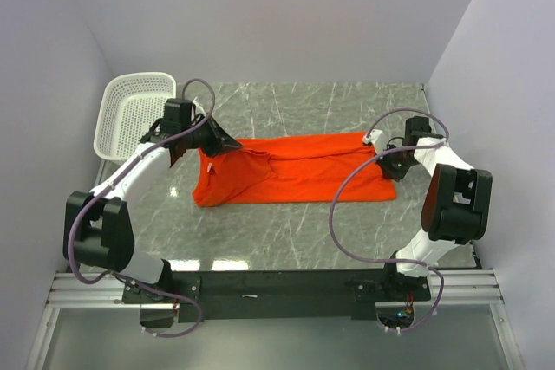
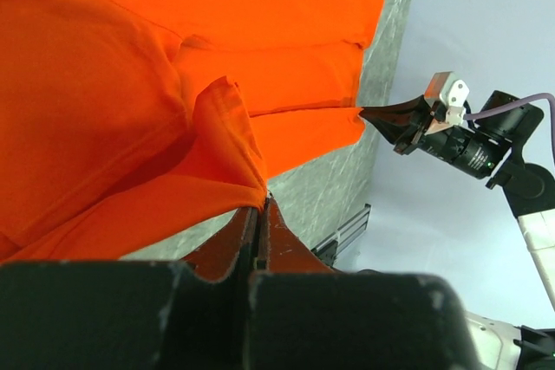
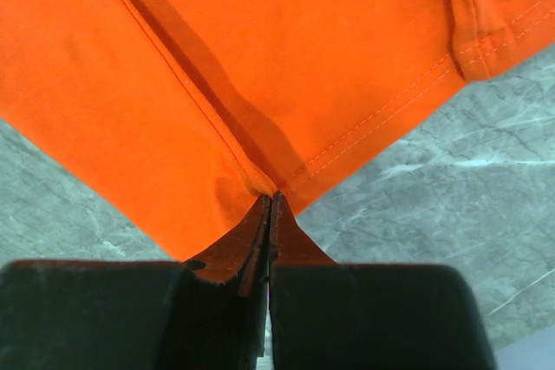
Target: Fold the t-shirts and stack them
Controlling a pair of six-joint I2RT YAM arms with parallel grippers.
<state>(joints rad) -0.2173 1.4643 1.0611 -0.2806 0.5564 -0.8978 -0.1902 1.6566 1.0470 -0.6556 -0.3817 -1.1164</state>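
**Top external view: orange shirt pinched at both ends**

So the grey-green marble-look table (image 1: pixel 286 240) has a bright orange-red soft short-sleeved t-shirt (image 1: pixel 303 171) lying across its middle. It's spread out sideways, with some folds bunched up at the left end. A white perforated plastic basket (image 1: pixel 130 114) sits at the far left corner, near that bunched end. The left gripper (image 1: pixel 227 145) is clamped tight on a fold of fabric at the shirt's left side. The right gripper (image 1: pixel 379 158) is pinched on a stitched hem corner at the right end. Both wrist cams show the jaws pressed together with cloth caught between them.
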